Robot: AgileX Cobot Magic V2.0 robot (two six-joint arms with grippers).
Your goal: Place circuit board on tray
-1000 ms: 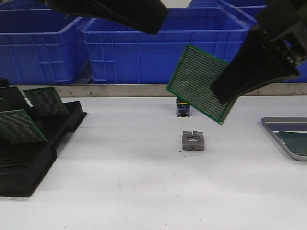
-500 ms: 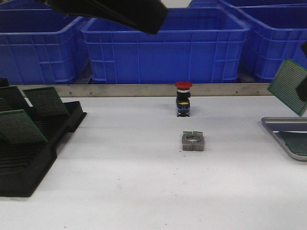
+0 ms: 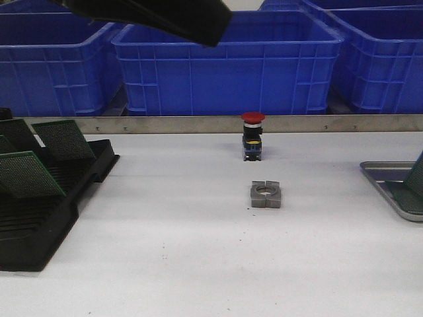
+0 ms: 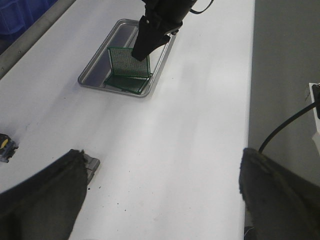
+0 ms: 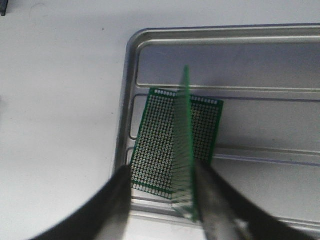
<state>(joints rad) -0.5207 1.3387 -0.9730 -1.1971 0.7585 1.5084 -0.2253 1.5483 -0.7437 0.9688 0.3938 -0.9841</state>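
Note:
The grey tray [image 3: 380, 173] sits at the table's right edge and shows in the left wrist view [image 4: 90, 82] and the right wrist view [image 5: 225, 55]. One green circuit board [image 5: 155, 150] lies flat in it. A second circuit board [image 5: 182, 150] stands on edge over the tray, also seen from the left wrist [image 4: 129, 61]. My right gripper [image 5: 162, 172] is around it with jaws apart: the board leans on one finger [image 5: 210, 195], with a gap to the other. My left gripper [image 4: 160, 200] is open and empty, high over the table.
A black slotted rack [image 3: 39, 218] with several green boards [image 3: 30, 173] stands at the left. A red-capped push button [image 3: 252, 135] and a grey metal block [image 3: 266, 194] sit mid-table. Blue crates [image 3: 225, 59] line the back.
My right gripper carried the circuit board from the table's middle to the right and down over the tray, leaving the front view almost entirely. The left arm has not moved.

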